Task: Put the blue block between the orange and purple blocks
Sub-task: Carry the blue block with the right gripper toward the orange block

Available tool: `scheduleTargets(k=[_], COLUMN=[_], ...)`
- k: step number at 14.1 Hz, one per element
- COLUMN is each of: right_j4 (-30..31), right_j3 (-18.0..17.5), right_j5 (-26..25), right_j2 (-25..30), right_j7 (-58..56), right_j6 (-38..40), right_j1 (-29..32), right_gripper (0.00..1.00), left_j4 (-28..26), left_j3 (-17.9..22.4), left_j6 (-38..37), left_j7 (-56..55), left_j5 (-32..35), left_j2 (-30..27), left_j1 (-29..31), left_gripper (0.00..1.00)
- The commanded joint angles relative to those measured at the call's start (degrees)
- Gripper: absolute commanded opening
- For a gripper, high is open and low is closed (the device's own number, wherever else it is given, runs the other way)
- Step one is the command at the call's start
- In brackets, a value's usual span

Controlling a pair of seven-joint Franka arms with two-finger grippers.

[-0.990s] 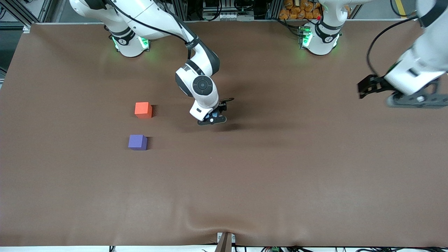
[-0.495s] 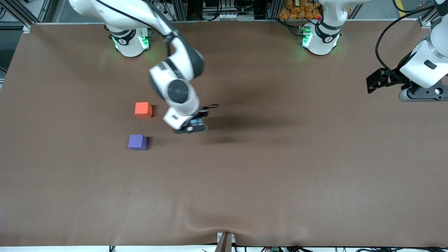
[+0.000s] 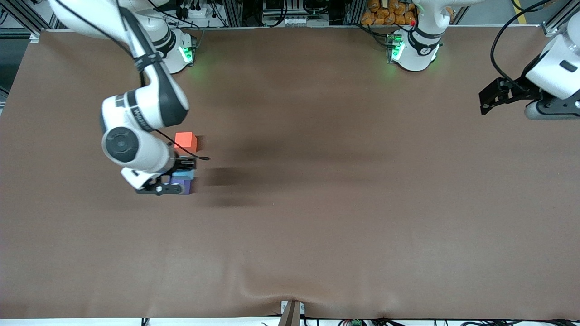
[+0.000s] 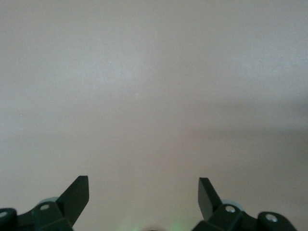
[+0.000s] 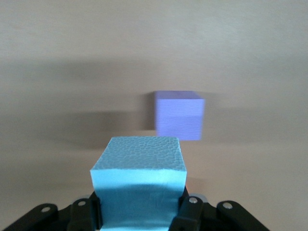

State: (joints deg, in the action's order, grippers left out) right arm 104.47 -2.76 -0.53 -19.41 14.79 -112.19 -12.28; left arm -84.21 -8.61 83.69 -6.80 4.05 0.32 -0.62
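The right gripper (image 3: 174, 180) hangs high near the two cubes at the right arm's end of the table, pinching the small light sky-blue matte cube (image 5: 139, 180) between its black fingers (image 5: 188, 211). In the front view only a sliver of that blue block (image 3: 185, 174) shows, tucked under the wrist, just above the violet-purple matte cube (image 3: 186, 185), with the bright orange-red matte cube (image 3: 186, 141) sitting farther from the front camera. The blue cube is well off the cloth, not touching it.

The slot between orange and purple looks only a little wider than a cube, so I judge this needs a straight, slow descent, with the blue cube's faces squared to its neighbours. The wrist view shows the purple cube (image 5: 178, 114) close ahead of the held one, so a nudge is the risk. Better to centre it in the gap, set it flat on the brown table cover (image 3: 344, 203), then spread the fingers and lift straight up.

The left gripper (image 4: 143, 192) waits over the table's edge at the left arm's end, jaws spread wide, nothing between them.

No containers anywhere on this table, just three loose cubes.
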Motion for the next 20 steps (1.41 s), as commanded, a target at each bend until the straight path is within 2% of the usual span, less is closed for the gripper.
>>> scheduleTargets(k=[1,3,5,10,13,16,20], right_j4=[11.9,19.0,20.0,23.2,23.9,23.9,23.9], right_j3=[-1.1,-1.2,-1.2,-1.3,-1.4,-1.5,-1.5], right_j5=[-1.0,-1.0,-0.4,-0.3,-0.3,-0.3,-0.3], right_j2=[6.4,8.1,7.9,7.4,6.9,5.9,3.4], right_j7=[-1.0,-1.3,-1.2,-1.2,-1.3,-1.3,-1.3], right_j6=[-7.6,-15.3,-16.2,-20.2,-21.0,-21.9,-24.8], right_j1=[2.4,5.0,5.1,4.5,4.5,4.3,3.8], right_gripper=[0.00,0.00,0.00,0.00,0.00,0.00,0.00], left_j4=[0.2,0.3,0.3,0.1,-0.5,-0.9,-0.8], left_j3=[1.2,4.5,6.5,6.7,7.3,7.1,4.7], left_j6=[-1.1,-0.9,-0.1,-0.6,-1.5,-1.5,-1.0], left_j7=[0.3,0.4,1.1,7.1,6.1,5.9,5.9], left_j5=[-1.5,-4.6,-4.1,-3.6,-3.7,-4.0,-4.5], left_j2=[-0.9,-0.9,-0.8,-1.6,-4.1,-5.2,-5.1], left_j1=[-1.1,-2.2,-3.7,-3.0,-5.2,-4.9,-2.0], left_gripper=[1.00,1.00,1.00,1.00,1.00,1.00,1.00])
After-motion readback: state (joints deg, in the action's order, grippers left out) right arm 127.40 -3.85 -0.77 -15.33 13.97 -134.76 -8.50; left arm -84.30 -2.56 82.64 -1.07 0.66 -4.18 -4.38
